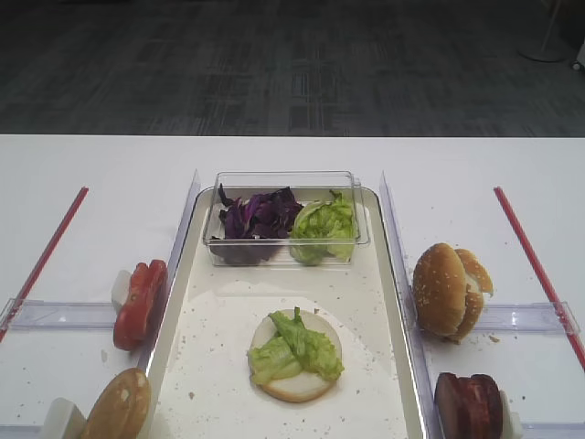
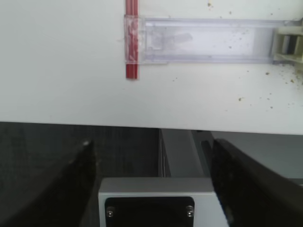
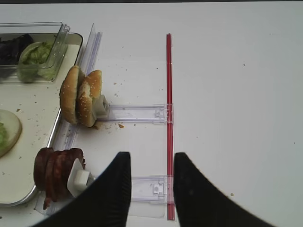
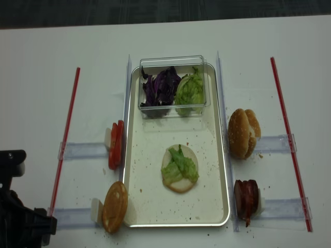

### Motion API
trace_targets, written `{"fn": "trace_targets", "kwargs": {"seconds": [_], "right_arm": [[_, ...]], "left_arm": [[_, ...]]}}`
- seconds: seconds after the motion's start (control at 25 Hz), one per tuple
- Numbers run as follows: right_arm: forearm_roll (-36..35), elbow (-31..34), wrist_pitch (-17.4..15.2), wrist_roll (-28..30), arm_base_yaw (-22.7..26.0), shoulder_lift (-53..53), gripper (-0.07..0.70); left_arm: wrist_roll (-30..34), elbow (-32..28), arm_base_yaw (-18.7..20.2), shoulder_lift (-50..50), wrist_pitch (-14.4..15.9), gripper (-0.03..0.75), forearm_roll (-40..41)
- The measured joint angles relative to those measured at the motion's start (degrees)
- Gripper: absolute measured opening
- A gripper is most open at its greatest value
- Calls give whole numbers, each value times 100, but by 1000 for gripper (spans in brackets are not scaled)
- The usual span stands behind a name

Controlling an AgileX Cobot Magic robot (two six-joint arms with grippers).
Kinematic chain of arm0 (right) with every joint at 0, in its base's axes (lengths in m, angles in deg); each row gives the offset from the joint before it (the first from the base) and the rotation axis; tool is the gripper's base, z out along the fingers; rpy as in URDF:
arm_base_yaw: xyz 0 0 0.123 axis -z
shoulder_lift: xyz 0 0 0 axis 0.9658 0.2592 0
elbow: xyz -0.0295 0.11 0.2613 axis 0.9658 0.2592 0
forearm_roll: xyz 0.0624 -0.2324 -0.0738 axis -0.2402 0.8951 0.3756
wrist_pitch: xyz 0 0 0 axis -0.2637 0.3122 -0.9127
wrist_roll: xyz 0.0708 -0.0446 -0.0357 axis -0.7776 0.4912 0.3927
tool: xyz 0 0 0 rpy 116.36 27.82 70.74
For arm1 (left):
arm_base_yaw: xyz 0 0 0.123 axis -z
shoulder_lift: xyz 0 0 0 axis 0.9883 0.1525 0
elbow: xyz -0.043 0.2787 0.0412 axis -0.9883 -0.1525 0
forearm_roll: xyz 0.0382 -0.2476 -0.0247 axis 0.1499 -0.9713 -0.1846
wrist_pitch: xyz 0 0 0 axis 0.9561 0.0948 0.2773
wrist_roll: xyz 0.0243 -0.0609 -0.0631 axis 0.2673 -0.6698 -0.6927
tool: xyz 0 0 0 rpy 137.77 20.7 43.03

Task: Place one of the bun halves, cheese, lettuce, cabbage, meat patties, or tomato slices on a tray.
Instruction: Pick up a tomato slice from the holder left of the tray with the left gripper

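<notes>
Tray (image 1: 384, 302) lies long-ways at centre of the white table (image 1: 91, 183), crumb-speckled. On its near half sits one bun half (image 1: 297, 370), cut face up, with a piece of lettuce (image 1: 297, 347) draped over it. At the tray's far end stands a clear plastic tub (image 1: 285, 179) holding purple cabbage (image 1: 259, 215) on one side and more lettuce (image 1: 324, 226) on the other. Right gripper (image 3: 150, 182) hovers over bare table just outside the tray's right rim; black fingers (image 3: 116, 189) stand apart with a gap between them, nothing in it, more than half closed, whether still moving cannot be judged. Just to the tray side of this gripper, meat patties (image 3: 56, 172) stand on edge in a clear rack (image 3: 156, 187); beyond them, further forward, two bun halves (image 3: 80, 97) stand upright in a second rack (image 3: 137, 113). A red strip (image 3: 168, 118) runs past the gripper's outer finger. Left gripper (image 2: 150, 161) hangs at the table's near edge, its dark fingers (image 2: 241, 184) spread wide and empty; ahead of it lie a clear rack (image 2: 203, 40) and a red strip end (image 2: 131, 42). Tomato slices (image 1: 142, 302) and another bun half (image 1: 121, 407) stand on edge along the tray's left rim.
</notes>
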Motion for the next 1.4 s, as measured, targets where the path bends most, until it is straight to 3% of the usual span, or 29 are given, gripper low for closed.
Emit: {"fn": "trace_targets", "kwargs": {"seconds": [0.44, 0.84, 1.4], "right_arm": [[0, 0, 0, -19, 0, 0, 183], [0, 0, 0, -19, 0, 0, 176], [0, 0, 0, -19, 0, 0, 176]], "left_arm": [[-53, 537, 0, 653, -394, 473, 9], [-18, 1781, 0, 2335, -745, 473, 9], [65, 3361, 0, 3890, -720, 472, 9]]}}
